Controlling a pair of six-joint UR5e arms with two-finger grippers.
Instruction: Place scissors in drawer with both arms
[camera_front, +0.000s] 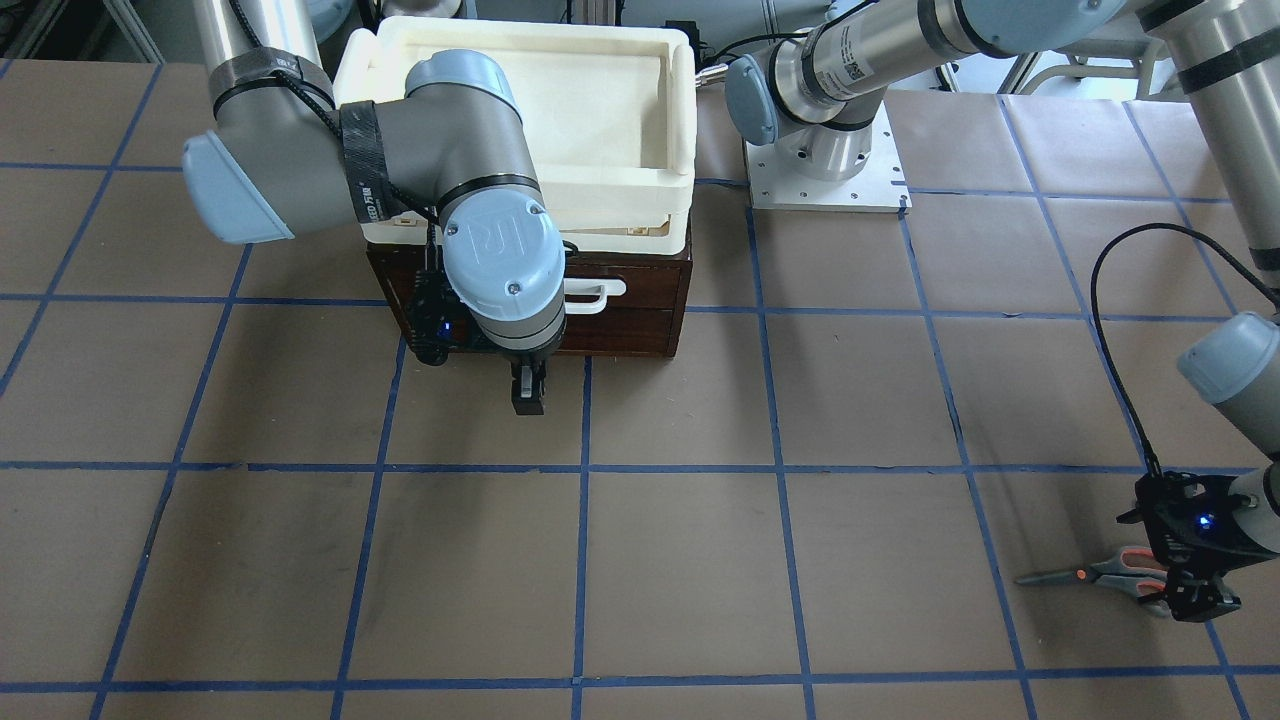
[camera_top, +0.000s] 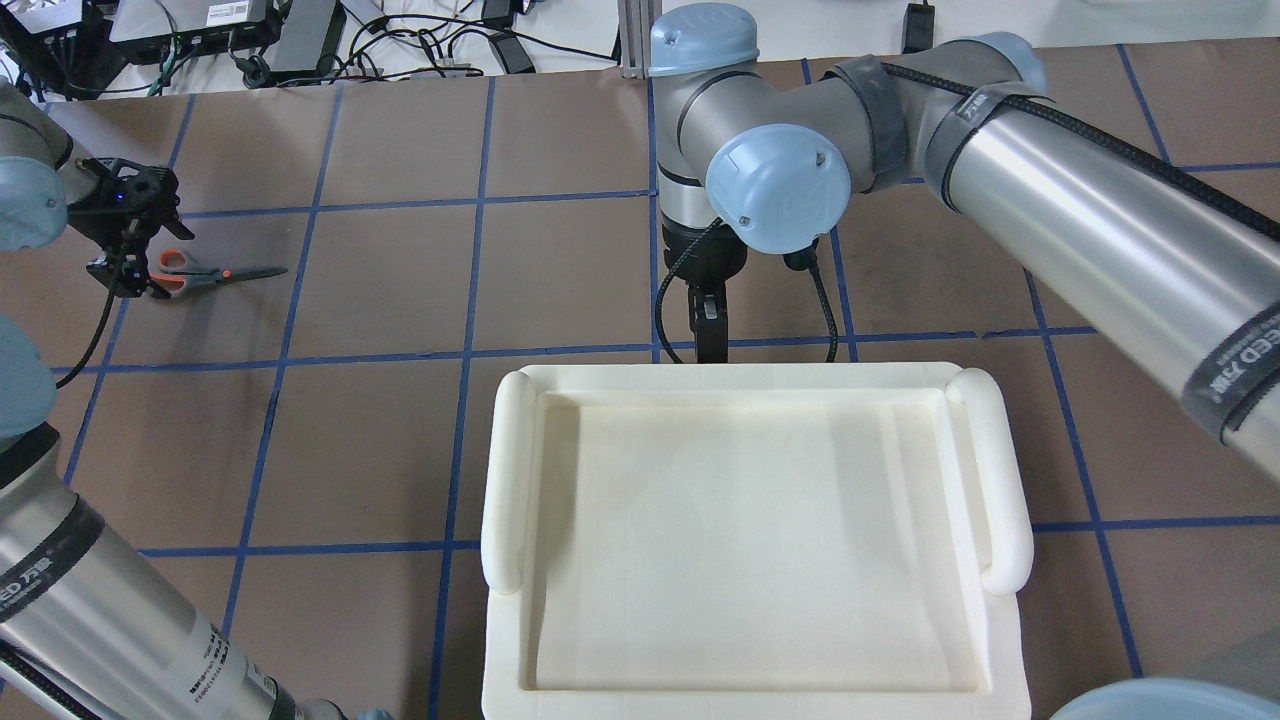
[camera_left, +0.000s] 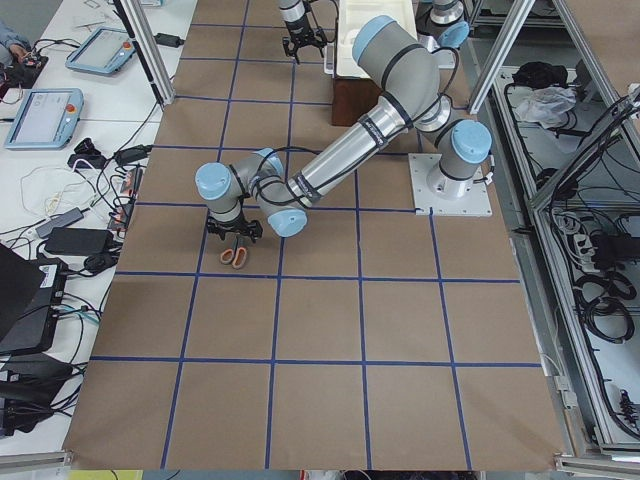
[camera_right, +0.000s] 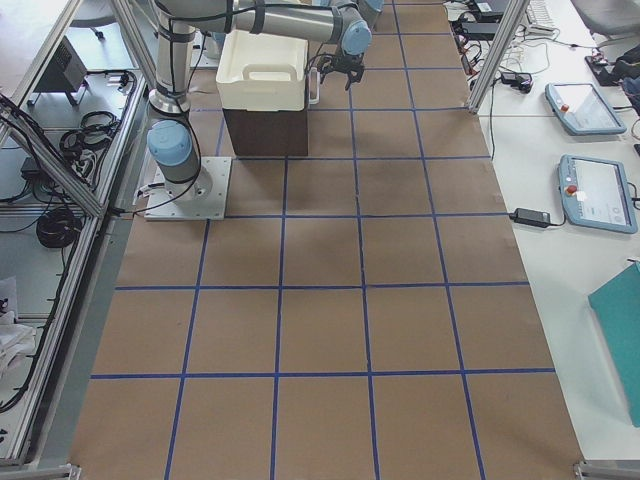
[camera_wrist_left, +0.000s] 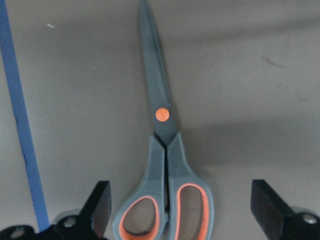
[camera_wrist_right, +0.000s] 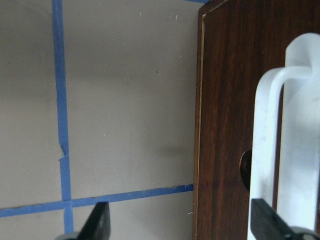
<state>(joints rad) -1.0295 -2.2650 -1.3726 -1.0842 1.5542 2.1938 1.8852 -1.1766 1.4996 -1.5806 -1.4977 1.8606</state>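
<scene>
The left gripper (camera_top: 120, 280) hangs over the tabletop (camera_top: 380, 450) in the robot's left half, nearer the operators' long edge than the robot's. Its fingers (camera_wrist_left: 99, 207) are spread wide on either side of the handle loops of the scissors (camera_wrist_left: 161, 145), with a gap on each side, and they grip nothing. The scissors lie flat on the brown paper with the blades closed. The handles are under the gripper and the tips point toward the robot's right end of the table. A blue tape line (camera_wrist_left: 22, 125) runs just beside them.

Farther right, the right gripper (camera_top: 710, 340) points down at a slight tilt just in front of the drawer (camera_wrist_right: 225, 100). Its fingers (camera_wrist_right: 100, 220) are wide apart and empty. In the wrist view one finger overlaps the end of the white bar handle (camera_wrist_right: 265, 125); whether it touches cannot be told.

The drawer front sits flush in a dark brown chest (camera_front: 630, 330) near the robot-side edge. A cream-white bin (camera_top: 505, 480) rests on top of the chest.
</scene>
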